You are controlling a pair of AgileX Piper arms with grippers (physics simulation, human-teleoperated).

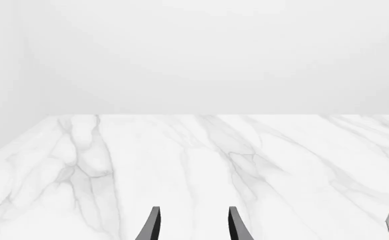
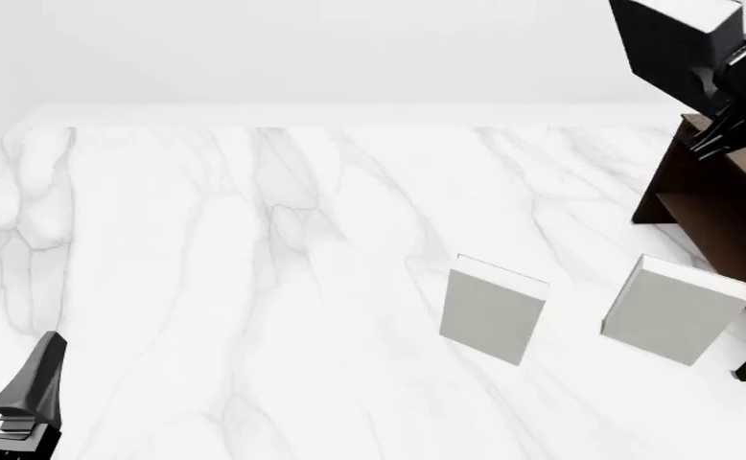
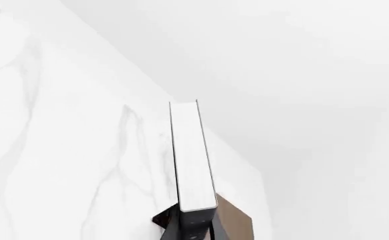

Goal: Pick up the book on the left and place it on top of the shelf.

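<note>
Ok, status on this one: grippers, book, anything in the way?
Right gripper shut on the book, high over the shelf. Left gripper open, low over the table. Book not yet down. Two pale books standing below, clear of it.

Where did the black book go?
The black book is up in the air at the front view's top right, gripped by the right gripper just above the brown shelf.

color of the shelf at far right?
Dark brown wood; the shelf shows best in the front view.
</note>
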